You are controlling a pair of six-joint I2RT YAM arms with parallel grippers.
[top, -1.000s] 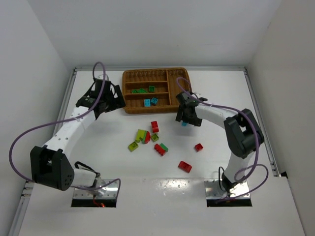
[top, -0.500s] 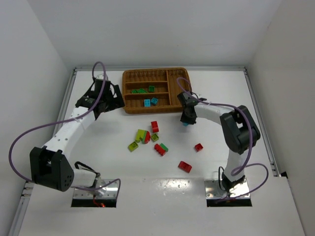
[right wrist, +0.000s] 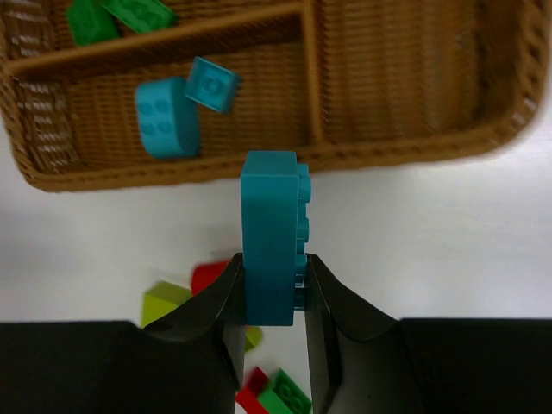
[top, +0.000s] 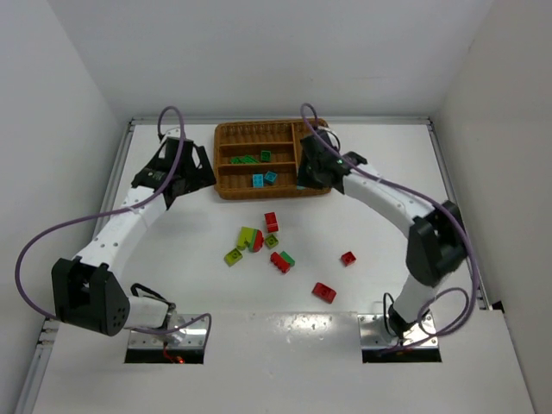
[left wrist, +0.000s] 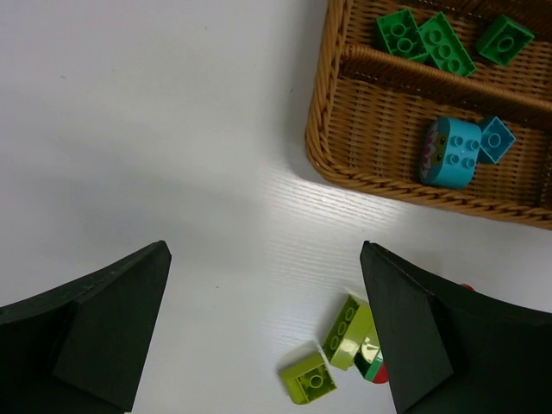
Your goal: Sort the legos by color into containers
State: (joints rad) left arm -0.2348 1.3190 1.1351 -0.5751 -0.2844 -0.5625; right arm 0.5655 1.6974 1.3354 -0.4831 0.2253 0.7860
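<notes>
Though half-hidden, seemingly plastic studded brick [right wrist: 269, 226]

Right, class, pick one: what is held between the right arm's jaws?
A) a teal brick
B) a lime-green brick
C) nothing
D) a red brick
A: the right wrist view shows a teal brick pinched upright between the right arm's jaws, in front of the near rim of the wicker tray.
</notes>
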